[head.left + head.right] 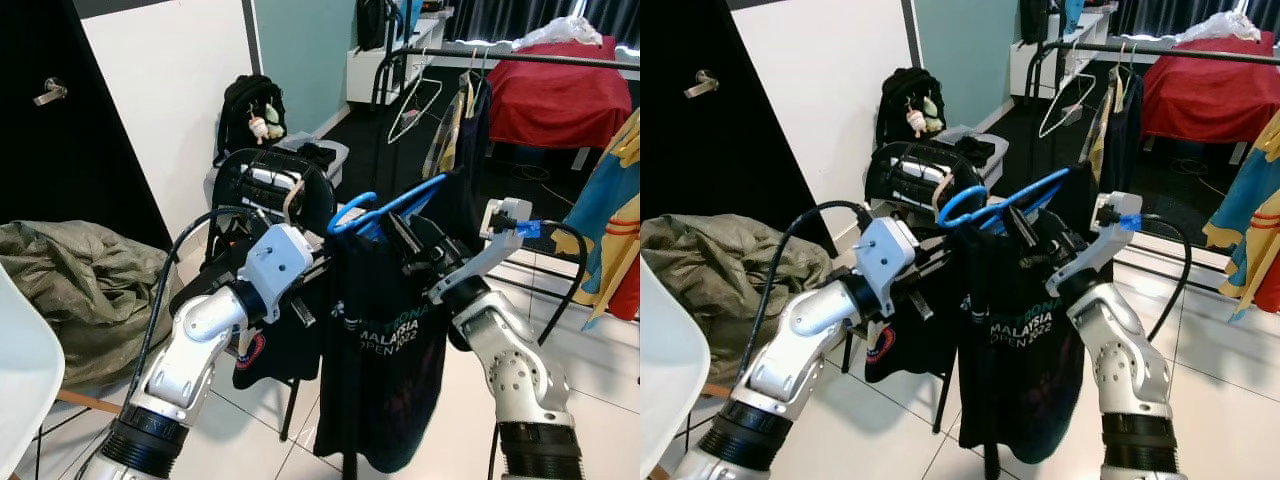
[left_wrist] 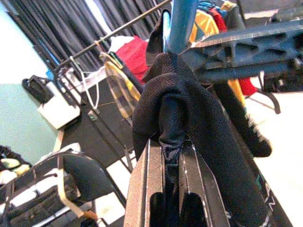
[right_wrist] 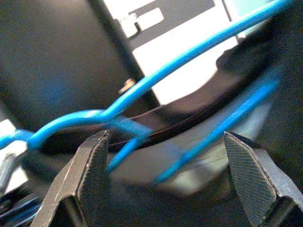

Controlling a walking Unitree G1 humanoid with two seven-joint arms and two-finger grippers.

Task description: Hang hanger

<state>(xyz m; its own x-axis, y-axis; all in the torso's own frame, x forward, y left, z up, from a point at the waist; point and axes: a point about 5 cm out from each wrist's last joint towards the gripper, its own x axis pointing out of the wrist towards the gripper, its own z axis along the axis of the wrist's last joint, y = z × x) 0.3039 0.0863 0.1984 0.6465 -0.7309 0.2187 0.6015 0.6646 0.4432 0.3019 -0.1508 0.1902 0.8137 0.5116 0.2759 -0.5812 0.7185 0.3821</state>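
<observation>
Only the left tool carried the blue hanger [image 1: 385, 208]: left tool [image 2: 173, 189] pinched its black shirt [image 1: 385, 350], right tool [image 3: 165, 163] gaped wide (rail [image 1: 520, 58] awaited next).

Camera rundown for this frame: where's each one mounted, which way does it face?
Left eye: head, looking forward and down at the black shirt on the blue hanger; both silver arms show.
Right eye: head, same scene from slightly to the right.
Left wrist: along the left gripper, pinching shirt fabric; clothes rail behind.
Right wrist: along the right gripper, open around the hanger wire.
Shared: the hanger and the shirt appear in all four views.
</observation>
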